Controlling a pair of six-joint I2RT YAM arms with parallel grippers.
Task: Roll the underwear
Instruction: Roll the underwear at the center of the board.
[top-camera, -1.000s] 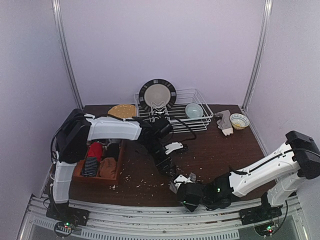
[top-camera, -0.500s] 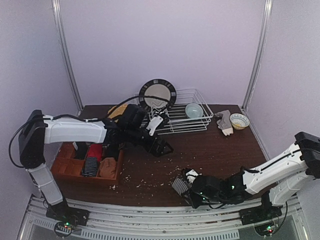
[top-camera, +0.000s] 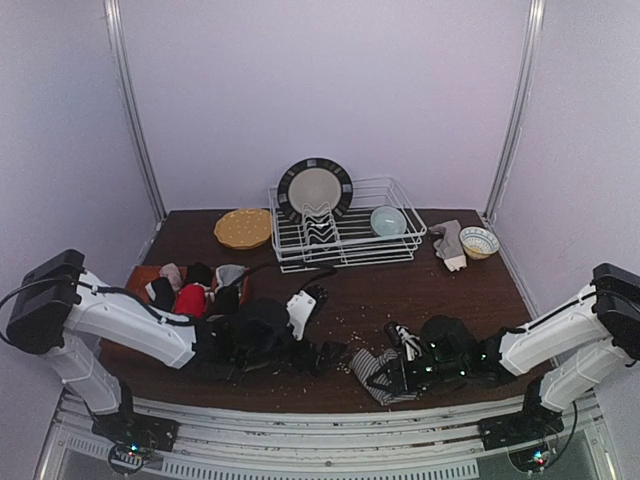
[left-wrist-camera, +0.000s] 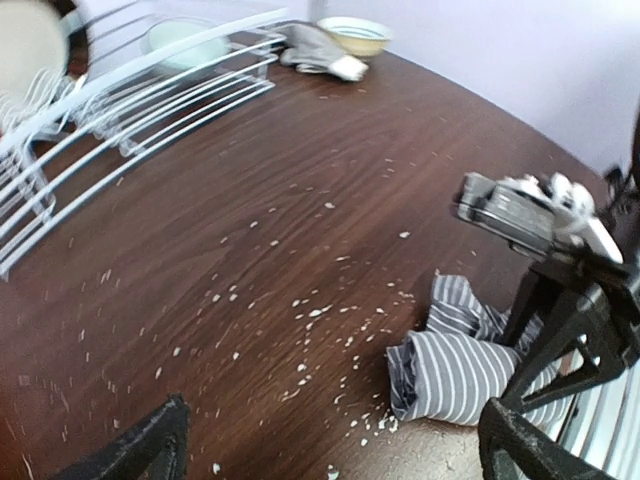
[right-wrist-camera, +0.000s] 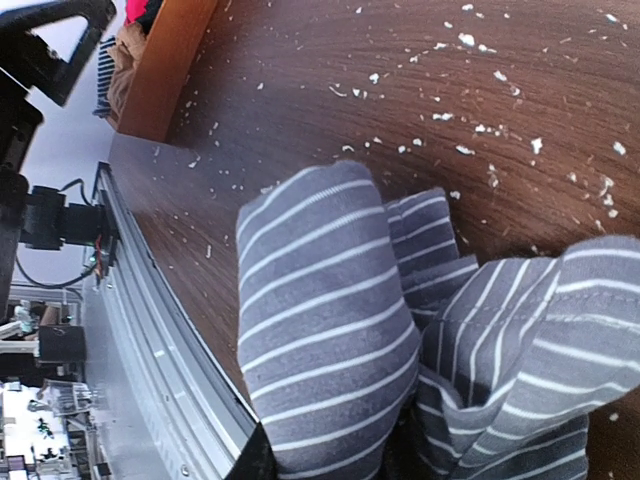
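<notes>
A grey underwear with fine white stripes (top-camera: 370, 366) lies bunched at the table's front edge, partly rolled (left-wrist-camera: 462, 362). My right gripper (top-camera: 398, 370) is shut on it from the right; in the right wrist view the striped cloth (right-wrist-camera: 330, 340) covers the right gripper (right-wrist-camera: 330, 455). Lying low along the front, my left gripper (top-camera: 328, 353) is open just left of the garment, touching nothing. Its fingertips (left-wrist-camera: 150, 445) stand wide apart around bare wood (left-wrist-camera: 335, 440). More underwear, red (top-camera: 190, 298), black and pale, sits in the wooden box (top-camera: 140, 275).
A white dish rack (top-camera: 395, 245) with an upright plate (top-camera: 314, 188) and a small bowl stands at the back. A yellow dish (top-camera: 243, 227), a patterned bowl (top-camera: 479, 241) and a grey cloth (top-camera: 448, 243) sit nearby. Crumbs (left-wrist-camera: 310, 312) litter the wood. A metal rail (right-wrist-camera: 150, 330) runs along the front.
My left arm has swung from the rack area down to the table's front, ending low beside the striped underwear. My right gripper has shifted slightly right, still holding the garment.
</notes>
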